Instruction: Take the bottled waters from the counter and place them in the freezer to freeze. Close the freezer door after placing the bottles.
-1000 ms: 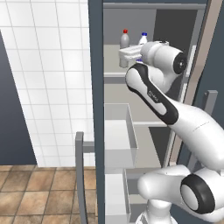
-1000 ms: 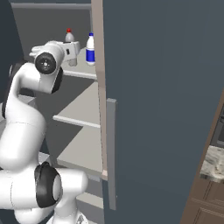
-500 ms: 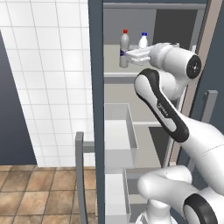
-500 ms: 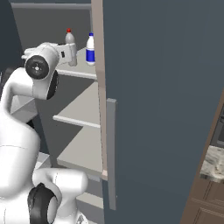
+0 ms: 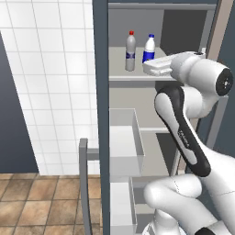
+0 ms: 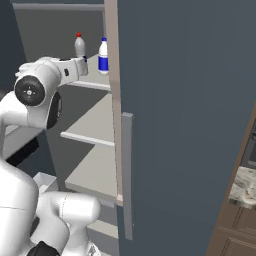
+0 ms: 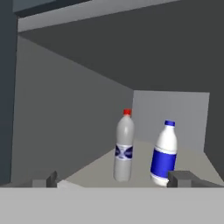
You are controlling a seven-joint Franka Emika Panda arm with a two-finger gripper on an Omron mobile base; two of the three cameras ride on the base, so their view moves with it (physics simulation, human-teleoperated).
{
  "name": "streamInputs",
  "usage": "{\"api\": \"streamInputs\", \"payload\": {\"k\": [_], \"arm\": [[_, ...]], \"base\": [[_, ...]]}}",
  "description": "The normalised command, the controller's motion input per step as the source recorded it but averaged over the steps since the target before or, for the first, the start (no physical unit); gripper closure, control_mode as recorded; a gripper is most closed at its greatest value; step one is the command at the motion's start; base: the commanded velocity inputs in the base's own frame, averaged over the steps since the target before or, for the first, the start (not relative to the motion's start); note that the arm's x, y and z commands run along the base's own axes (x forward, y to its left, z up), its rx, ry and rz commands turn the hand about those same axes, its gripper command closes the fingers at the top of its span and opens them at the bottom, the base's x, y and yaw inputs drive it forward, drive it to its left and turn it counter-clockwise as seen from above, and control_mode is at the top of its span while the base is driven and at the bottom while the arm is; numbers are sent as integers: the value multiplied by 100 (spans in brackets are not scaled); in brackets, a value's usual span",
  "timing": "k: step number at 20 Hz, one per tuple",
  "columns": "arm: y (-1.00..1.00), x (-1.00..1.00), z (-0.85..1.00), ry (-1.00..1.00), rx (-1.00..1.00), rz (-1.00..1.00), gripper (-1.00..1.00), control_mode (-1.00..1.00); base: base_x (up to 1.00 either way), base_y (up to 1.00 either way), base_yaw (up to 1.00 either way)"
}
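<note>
Blue-capped bottle — right edge behind freezer door

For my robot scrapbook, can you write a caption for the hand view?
Open gripper facing the red-capped bottle and blue-capped bottle, both upright on the freezer shelf.
</note>
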Motion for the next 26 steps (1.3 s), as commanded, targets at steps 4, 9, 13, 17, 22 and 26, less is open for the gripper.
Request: {"api": "streamInputs", "payload": {"k": [4,9,13,17,22,26], "arm": [[-9,-48,0,10,-4,-4,-100,-100],[-11,-49,0,11,-3,-5,-100,-100],[-19,-48,0,13,-2,-2,-100,-100],[-24,-53,-4,12,-3,-4,-100,-100],[-22,-54,-2,14,-6,-8,-100,-100],[-9,-40,-13,21,-11,-13,-100,-100]], "base": [[0,0,0],[0,0,0],[0,0,0],[0,0,0],[0,0,0],[0,0,0]]}}
